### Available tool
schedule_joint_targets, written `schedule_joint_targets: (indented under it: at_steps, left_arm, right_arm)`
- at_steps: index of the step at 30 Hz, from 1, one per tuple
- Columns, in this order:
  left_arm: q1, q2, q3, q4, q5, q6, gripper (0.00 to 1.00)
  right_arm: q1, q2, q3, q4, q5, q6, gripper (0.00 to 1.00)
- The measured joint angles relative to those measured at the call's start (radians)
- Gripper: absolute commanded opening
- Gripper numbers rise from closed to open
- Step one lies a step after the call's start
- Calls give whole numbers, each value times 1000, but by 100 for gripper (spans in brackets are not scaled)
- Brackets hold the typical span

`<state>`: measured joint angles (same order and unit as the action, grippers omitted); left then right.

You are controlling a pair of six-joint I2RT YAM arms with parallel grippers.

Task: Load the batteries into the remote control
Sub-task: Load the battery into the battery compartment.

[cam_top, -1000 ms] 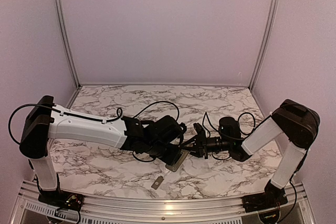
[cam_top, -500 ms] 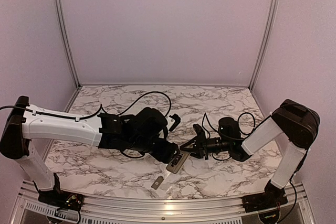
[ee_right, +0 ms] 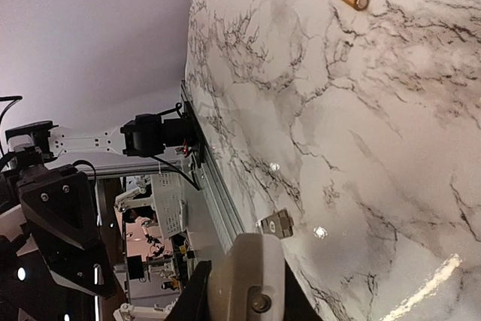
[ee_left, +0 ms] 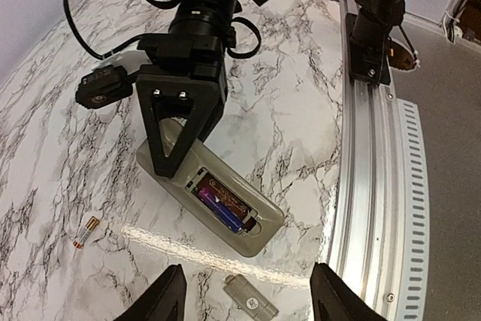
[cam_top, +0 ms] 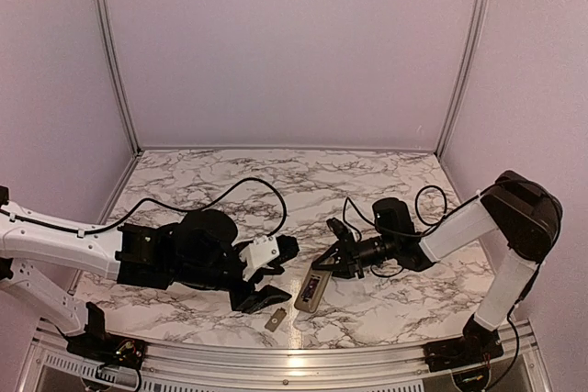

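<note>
Gripping the remote control (cam_top: 312,289) with the closed right gripper (cam_top: 329,263), we find the loose battery (ee_left: 86,231) just on the far side of the open left gripper (ee_left: 249,270), the nearer one.

The top camera sits high behind both arms and looks down on the whole marble surface (cam_top: 395,172). The left wrist camera looks down from close by at the remote control (ee_left: 259,225), which the top view shows too. The right wrist camera is low and tipped sideways, and all three views show the small grey cover plate (ee_right: 276,223).
</note>
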<state>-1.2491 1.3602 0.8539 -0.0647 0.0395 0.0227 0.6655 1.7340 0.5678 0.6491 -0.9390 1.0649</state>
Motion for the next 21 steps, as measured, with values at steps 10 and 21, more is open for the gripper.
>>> schedule_joint_targets:
  at_steps: [10,21]
  left_arm:
    - [-76,18,-24,34,26,280,43]
    - [-117,145,-14,39,-19,386,35]
  right_arm:
    - [19,-6,77,-202,-84,-136,0]
    - [82,-6,109,-267,-119,-184,0]
